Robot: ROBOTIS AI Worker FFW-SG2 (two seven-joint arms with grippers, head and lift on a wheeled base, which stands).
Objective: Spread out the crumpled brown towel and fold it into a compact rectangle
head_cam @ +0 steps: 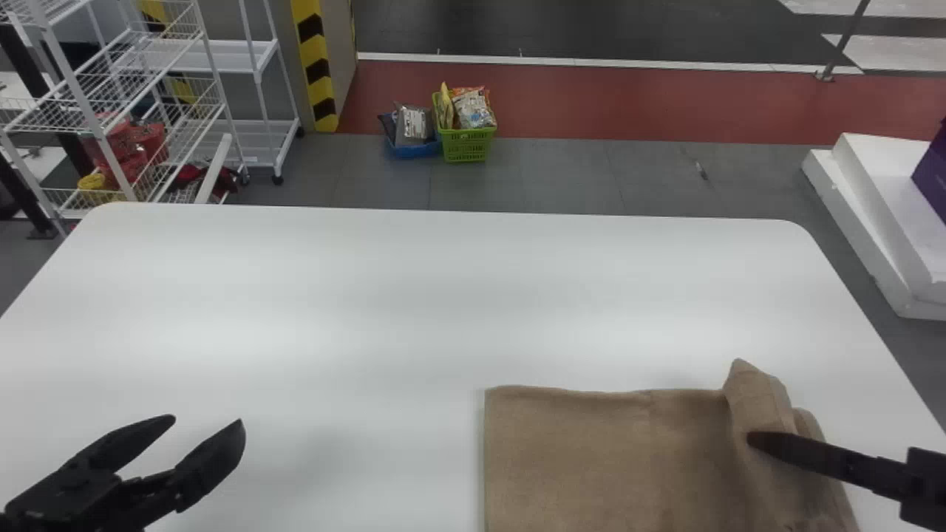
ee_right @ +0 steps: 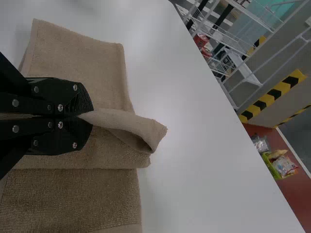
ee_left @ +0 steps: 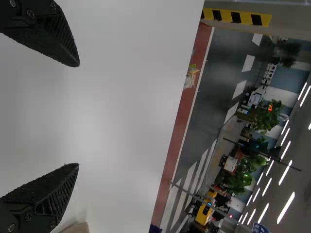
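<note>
So the brown towel [head_cam: 591, 458] is at roughly 4 to 5 o'clock if you treat the head view as a clock with 12 on the far side. Its far and left edges lie pretty flat and straight, but around its own 3 o'clock it bunches up into a raised ridge, peak tipped toward 2.

That ridge is where the right gripper [ee_right: 91, 116] is, fingers closed on a pinch of cloth. My read is it's folding that side in, or tidying a fold. I'd lift just enough to free the pinched layer, carry it toward 9 o'clock, and keep the tension even so the layer under it doesn't get dragged along. Lower it slowly and let go only once the edges line up. That loose flap near the fingertips will probably curl under if you rush (towels love doing that), so a light smoothing pass toward 12 wouldn't hurt.

Further out, the left gripper [head_cam: 207, 421] hangs open at about 8 o'clock over the white table [head_cam: 369, 310], holding nothing. I'd consider using it to pin the towel's left edge. Way past the table, near 12, there's a green basket [head_cam: 467, 146] on the floor.
</note>
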